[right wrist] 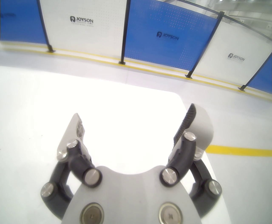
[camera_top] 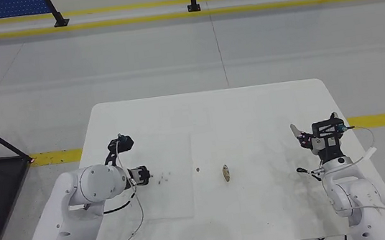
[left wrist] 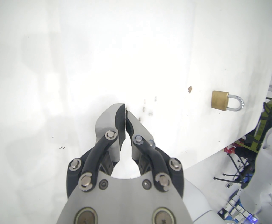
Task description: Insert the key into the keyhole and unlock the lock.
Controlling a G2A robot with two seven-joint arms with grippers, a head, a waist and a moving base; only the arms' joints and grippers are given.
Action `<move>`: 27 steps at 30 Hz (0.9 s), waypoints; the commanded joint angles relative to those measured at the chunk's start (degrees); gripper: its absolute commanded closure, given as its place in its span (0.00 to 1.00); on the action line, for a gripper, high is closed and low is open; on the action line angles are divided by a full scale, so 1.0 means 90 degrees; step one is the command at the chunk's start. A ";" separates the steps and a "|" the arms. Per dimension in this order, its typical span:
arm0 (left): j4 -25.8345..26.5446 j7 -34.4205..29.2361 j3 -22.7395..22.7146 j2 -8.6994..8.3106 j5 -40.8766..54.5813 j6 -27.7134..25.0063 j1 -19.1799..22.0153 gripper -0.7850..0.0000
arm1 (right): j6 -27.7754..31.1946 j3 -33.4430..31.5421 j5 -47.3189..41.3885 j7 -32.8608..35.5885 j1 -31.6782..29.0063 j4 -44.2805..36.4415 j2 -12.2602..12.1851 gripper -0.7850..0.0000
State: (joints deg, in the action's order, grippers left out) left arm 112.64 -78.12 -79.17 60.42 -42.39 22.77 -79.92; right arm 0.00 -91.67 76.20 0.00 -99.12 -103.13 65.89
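Approach step | left gripper (left wrist: 125, 108) together, key inside unconfirmed | right gripper (right wrist: 136, 118) apart | lock (left wrist: 220, 100) well ahead of left | next I close in, aligned

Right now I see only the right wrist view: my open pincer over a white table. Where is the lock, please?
Observer: The lock lies flat near the middle of the table, between both arms.
Operator: Which way does it point?
Observer: Its brass body faces the left pincer; the shackle points away from it.
Operator: Is that pincer holding something?
Observer: It is shut, apart from the lock; whether it grips a key, I cannot tell.
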 commanded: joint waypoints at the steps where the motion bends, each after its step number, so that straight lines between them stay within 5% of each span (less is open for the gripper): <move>1: 0.0098 0.0000 -0.0059 -0.0015 -0.0011 -0.0015 -0.0062 1.00 | 0.0000 0.0000 0.0000 0.0000 0.0000 0.0000 0.0000 0.00; 27: 0.0597 0.0087 0.0106 -0.0151 -0.1777 -0.0389 -0.0246 1.00 | 0.0000 0.0000 0.0000 0.0000 0.0000 0.0000 0.0000 0.00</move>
State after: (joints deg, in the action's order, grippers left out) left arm 117.86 -77.52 -78.37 59.07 -57.52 19.23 -82.14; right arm 0.00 -91.67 76.20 0.00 -99.12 -103.13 65.89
